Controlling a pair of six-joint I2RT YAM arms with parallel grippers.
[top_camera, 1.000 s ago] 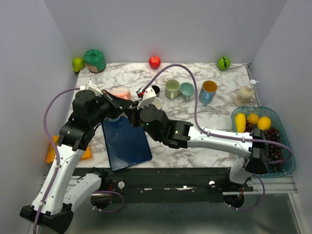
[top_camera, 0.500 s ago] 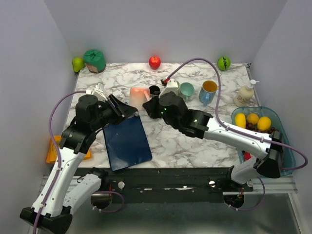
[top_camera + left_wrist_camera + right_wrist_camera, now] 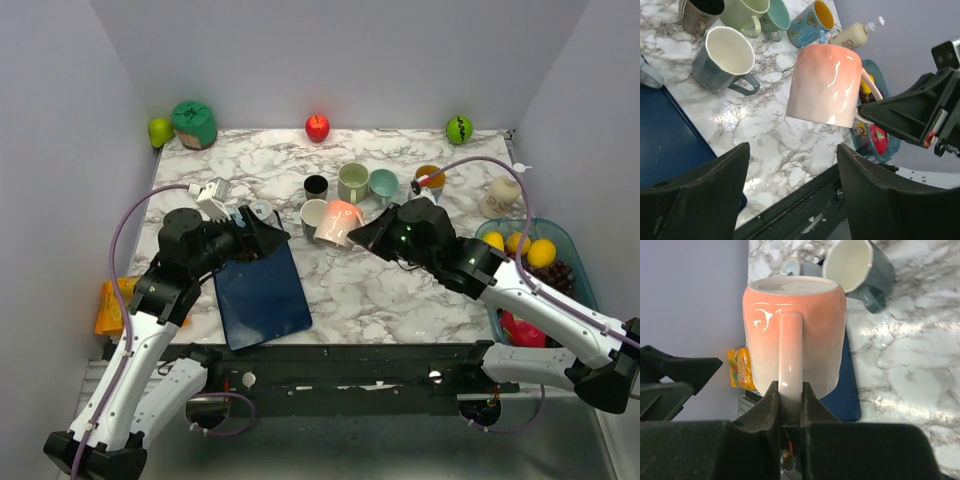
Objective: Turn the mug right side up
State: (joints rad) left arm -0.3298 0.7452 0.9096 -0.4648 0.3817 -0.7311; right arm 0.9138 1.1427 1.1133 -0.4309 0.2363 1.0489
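The pink mug [image 3: 343, 222] hangs tilted above the middle of the marble table, in front of a grey mug [image 3: 314, 214]. My right gripper [image 3: 372, 232] is shut on its handle [image 3: 790, 360], with the fingers pinching the handle's lower end [image 3: 789, 390]. In the left wrist view the mug [image 3: 825, 85] floats ahead, clear of my fingers. My left gripper [image 3: 272, 238] stands open to the mug's left, over the blue board's far edge, with nothing between its jaws [image 3: 792, 150]. The mug's mouth faces down.
Behind the pink mug stand a black cup [image 3: 316, 185], a green mug [image 3: 352, 182], a teal mug [image 3: 383, 186] and a blue mug [image 3: 430, 180]. A blue board [image 3: 260, 290] lies front left. A soap bottle [image 3: 500, 195] and a fruit tray [image 3: 575, 240] are on the right.
My left gripper opened and let go of the pink mug. My right arm carried the mug by its handle to the right.
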